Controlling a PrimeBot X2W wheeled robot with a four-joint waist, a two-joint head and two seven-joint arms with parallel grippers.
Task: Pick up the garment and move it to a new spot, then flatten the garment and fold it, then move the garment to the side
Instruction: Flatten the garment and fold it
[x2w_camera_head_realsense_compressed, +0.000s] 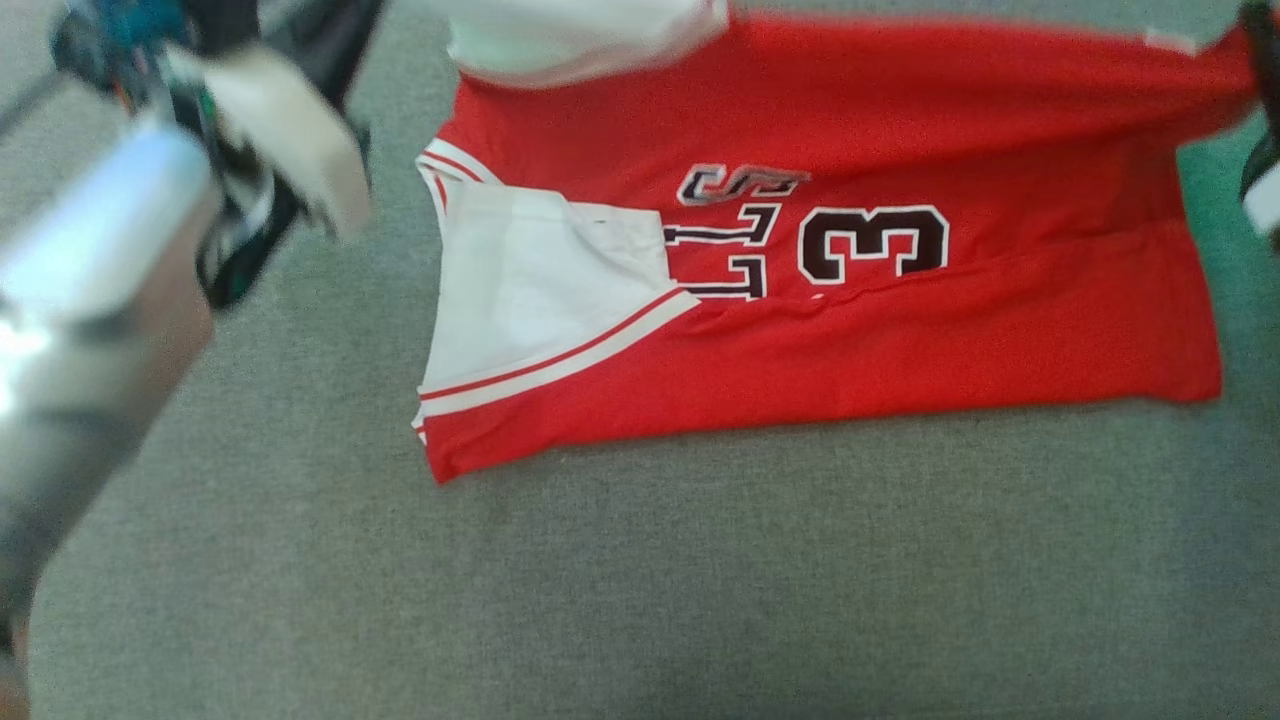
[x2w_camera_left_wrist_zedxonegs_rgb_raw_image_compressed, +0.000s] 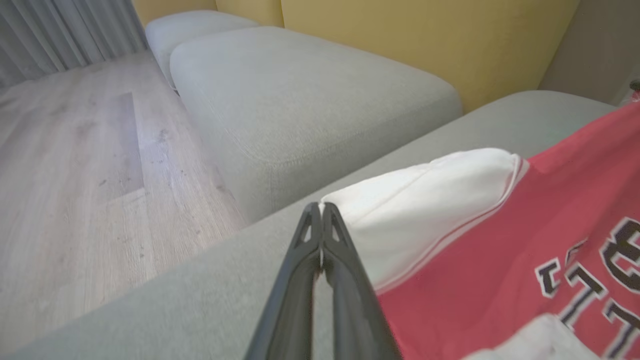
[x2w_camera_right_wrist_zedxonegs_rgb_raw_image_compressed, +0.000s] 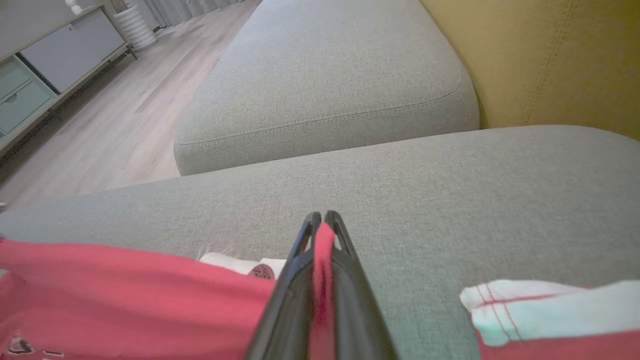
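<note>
Blurred forearm (x2w_camera_head_realsense_compressed: 75, 330) beside jersey (x2w_camera_head_realsense_compressed: 900, 340) on sofa (x2w_camera_head_realsense_compressed: 640, 590)

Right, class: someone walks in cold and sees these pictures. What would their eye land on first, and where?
The bright red jersey with its black number 3, spread across the grey sofa cushion in the middle of the head view. Next, the right gripper, low in its wrist view, shut on a fold of that red cloth, with the mustard-yellow sofa back behind at upper right.

Grey fabric sofa seat (x2w_camera_head_realsense_compressed: 640, 580), red jersey (x2w_camera_head_realsense_compressed: 900, 340) lying across it
</note>
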